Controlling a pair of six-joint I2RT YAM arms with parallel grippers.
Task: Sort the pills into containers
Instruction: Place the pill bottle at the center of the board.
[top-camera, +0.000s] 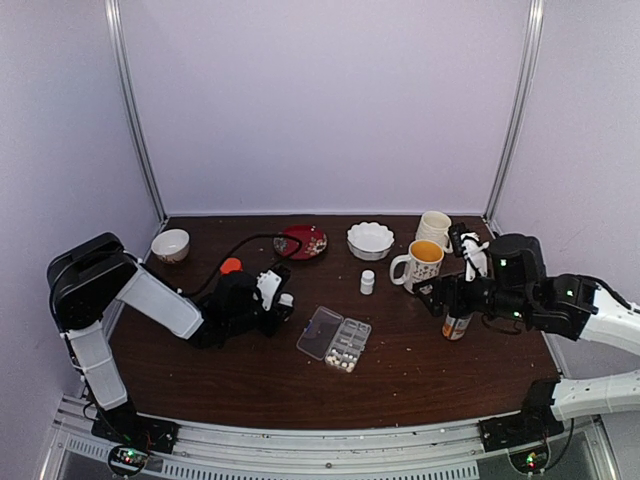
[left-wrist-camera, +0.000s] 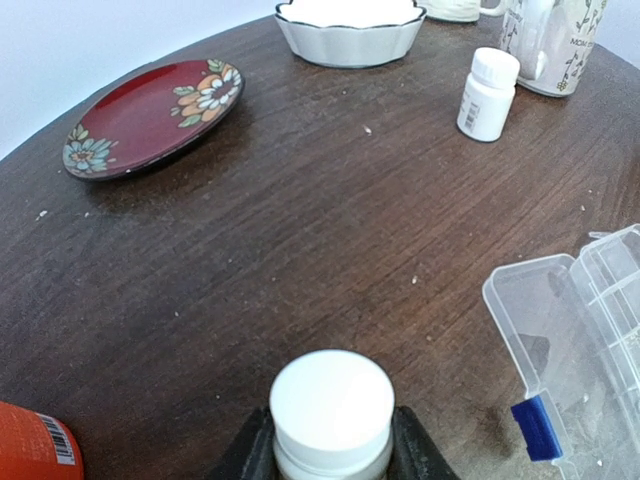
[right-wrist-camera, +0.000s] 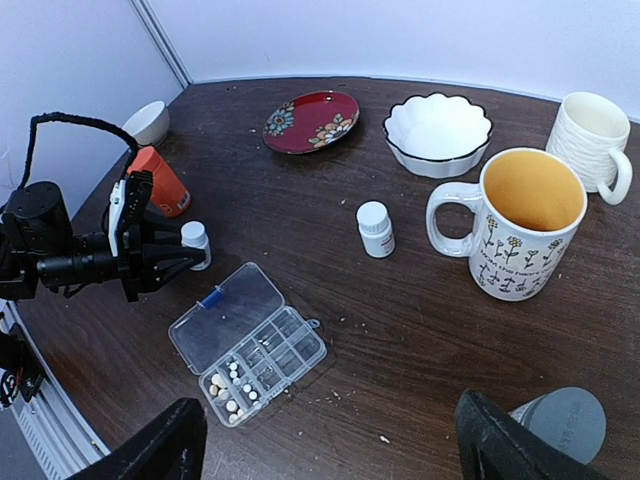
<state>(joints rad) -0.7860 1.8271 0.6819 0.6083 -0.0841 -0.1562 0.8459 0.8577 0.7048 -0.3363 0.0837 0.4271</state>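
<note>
Little writing could be read. The flowered mug (left-wrist-camera: 555, 45), far ahead and right of the left gripper (left-wrist-camera: 332, 452), bore small print beginning "MOM", with the rest too fine to make out. The orange bottle (left-wrist-camera: 33, 447), close on that gripper's left, showed a barcode. The grey-capped bottle (right-wrist-camera: 565, 422), just outside the right gripper's right finger (right-wrist-camera: 510, 450), had raised lettering on its cap that was illegible.

The left gripper was clamped on a white-capped bottle (left-wrist-camera: 332, 410), which stood upright between its fingers (left-wrist-camera: 250, 455). The right gripper (right-wrist-camera: 330, 420) had its fingers spread wide with nothing between them.

The pill box (right-wrist-camera: 225, 318) was flat, clear plastic with a blue latch (left-wrist-camera: 537, 428). It lay ahead and left of the right gripper, and near the left gripper on its right side. Its lid was folded open flat on the side toward the left gripper. Its long axis ran slantwise before the right gripper, from near-left to far-right, with the cells (right-wrist-camera: 290, 345) in two rows along it. The pills (right-wrist-camera: 232, 388), small cream rounds, sat in the cells at the end nearest the right gripper's left finger.
</note>
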